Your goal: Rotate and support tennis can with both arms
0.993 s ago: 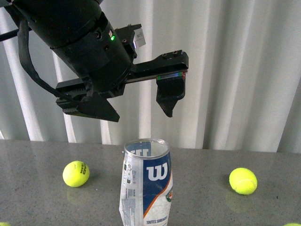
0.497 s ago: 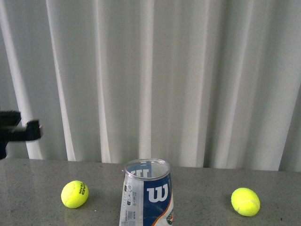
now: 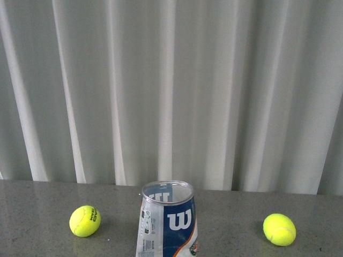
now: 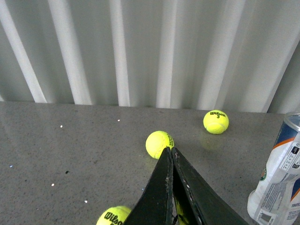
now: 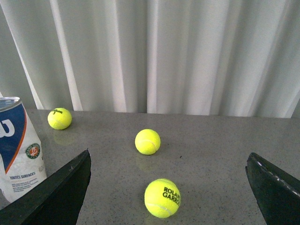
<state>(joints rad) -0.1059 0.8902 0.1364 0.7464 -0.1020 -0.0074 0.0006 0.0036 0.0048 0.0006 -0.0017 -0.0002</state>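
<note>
- The tall clear plastic tennis can with white and navy label (image 3: 167,222) is seen upright on the grey speckled surface (image 3: 32,203), central in the front view, its silver rim open to the top and its wall creased and dented.
- In the front view, one yellow tennis ball (image 3: 85,220) is seen to the can's left and another (image 3: 279,229) to its right, both well apart from it; pale pleated curtains (image 3: 171,91) are hung behind.
- No arm is caught in the front view.
- In the left wrist view, the left gripper (image 4: 171,154) is seen with its flat black jaws pressed together, nothing held between them. Directly past the tips a yellow ball (image 4: 159,144) is set; another, printed with a "3" (image 4: 215,121), is farther off, and a third (image 4: 114,216) is partly cut at the frame edge. The can (image 4: 279,180) is seen off to one side, untouched.
- In the right wrist view, the right gripper (image 5: 171,185) is seen with jaws spread wide and empty. Between them a ball lettered "ROLAND GARROS" (image 5: 162,198) is seen nearest, a plain ball (image 5: 147,141) beyond it, and a third (image 5: 59,118) near the curtain. The can (image 5: 18,147) is just beside one jaw; contact cannot be told.
</note>
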